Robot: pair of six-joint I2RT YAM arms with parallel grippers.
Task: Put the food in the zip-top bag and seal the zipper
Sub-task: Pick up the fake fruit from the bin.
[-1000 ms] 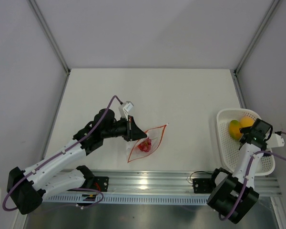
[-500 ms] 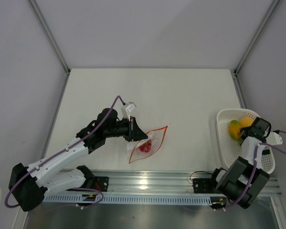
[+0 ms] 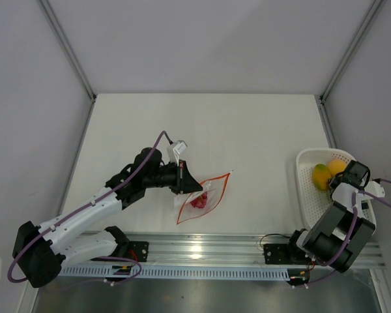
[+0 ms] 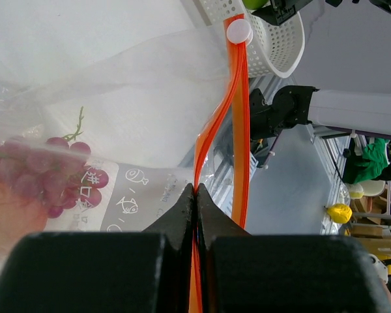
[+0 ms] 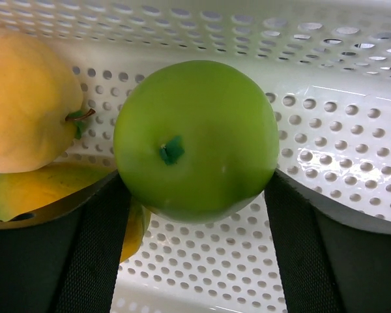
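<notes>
From above, the zip-top bag [image 3: 207,193] lies on the white tabletop [image 3: 247,130] toward 6 o'clock, near the front edge, with a red fruit [image 3: 197,201] inside it. The left gripper [image 3: 186,182] sits at the bag's 9 o'clock side, on its orange-red rim. The white mesh basket [image 3: 302,195] stands at the 3 o'clock edge, well apart from the bag. The right gripper [image 3: 349,175] is down inside the basket, beside a yellow-orange fruit [image 3: 339,165] at its 12 o'clock end. In the left wrist view, the left gripper [image 4: 195,190] is fully closed, its two black fingertips pinched on one strip of the zipper [image 4: 238,98]. The zipper runs up toward 12 o'clock to a small white tab [image 4: 238,30], and its two strips stand slightly apart above the pinch. Dark red grapes [image 4: 39,176] show through the clear film at 9 o'clock. In the right wrist view, the right gripper [image 5: 195,189] has its jaws spread wide around the lime green fruit [image 5: 195,140], one finger [image 5: 94,248] at 8 o'clock and the other at 4 o'clock. Both fingers sit close against the fruit's flanks, but whether they press on it cannot be told. The green fruit rests on the perforated basket floor, and yellow-orange fruits lie at its 9 o'clock side.
</notes>
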